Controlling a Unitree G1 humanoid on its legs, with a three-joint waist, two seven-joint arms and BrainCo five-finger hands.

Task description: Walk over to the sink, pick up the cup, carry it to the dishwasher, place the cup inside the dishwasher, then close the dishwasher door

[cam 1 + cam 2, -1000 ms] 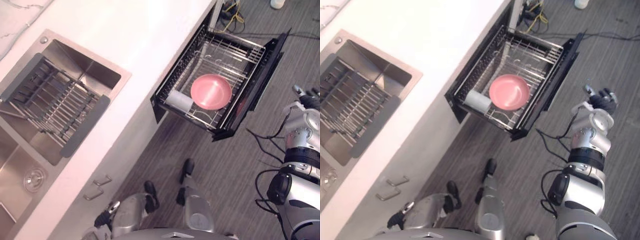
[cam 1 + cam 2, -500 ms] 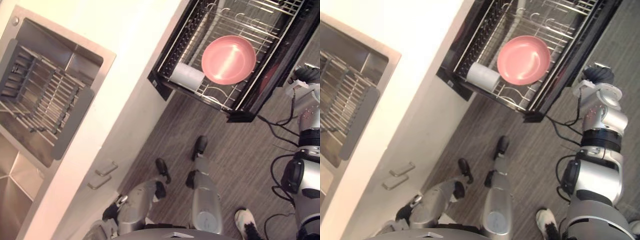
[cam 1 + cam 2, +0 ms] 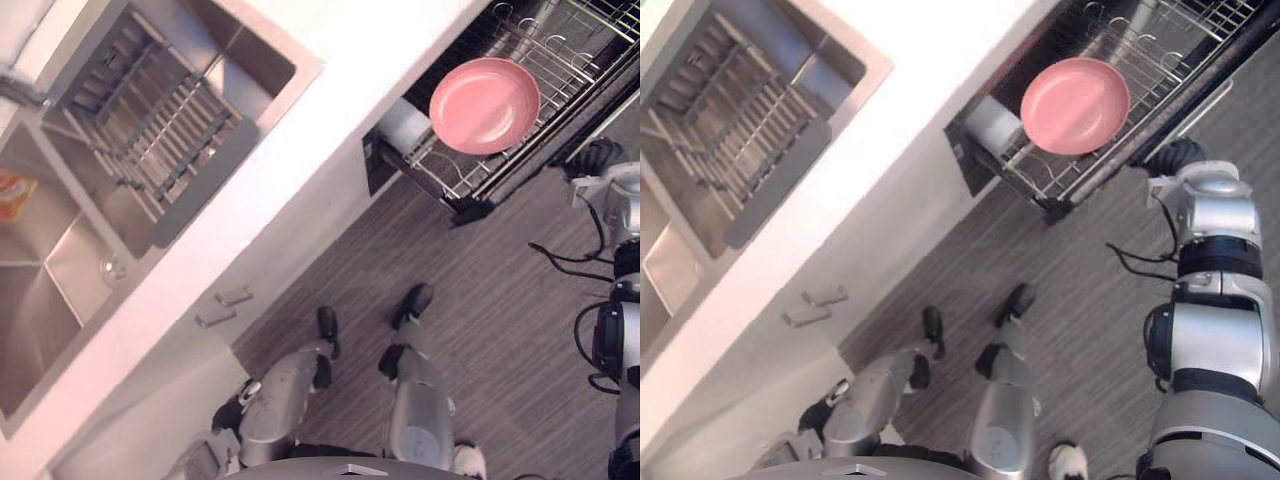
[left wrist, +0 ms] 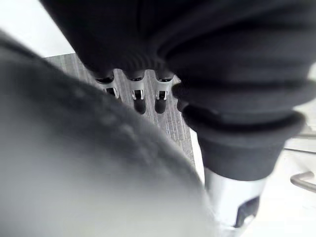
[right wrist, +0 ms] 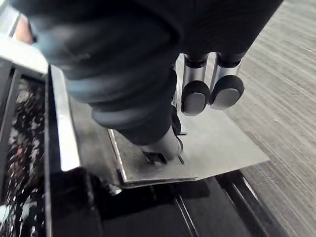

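The left hand (image 4: 138, 101) hangs low beside the body, fingers relaxed and empty. The right hand (image 3: 1174, 158) sits at the outer edge of the open dishwasher door (image 3: 1170, 118), fingers loosely straight, holding nothing. The cup (image 3: 992, 124) lies on its side in the rack (image 3: 1180, 40), in the corner under the counter (image 3: 330, 130) edge, just beside the pink plate (image 3: 1075, 105). Closing looks like the step in hand. It would go best with flat fingers on the door's middle, pushing squarely and slowly toward the counter so the cup does not roll. Counted: one cup, one plate, two cabinet handles (image 3: 233, 296), one sink (image 3: 60, 260), one drain rack (image 3: 160, 140).
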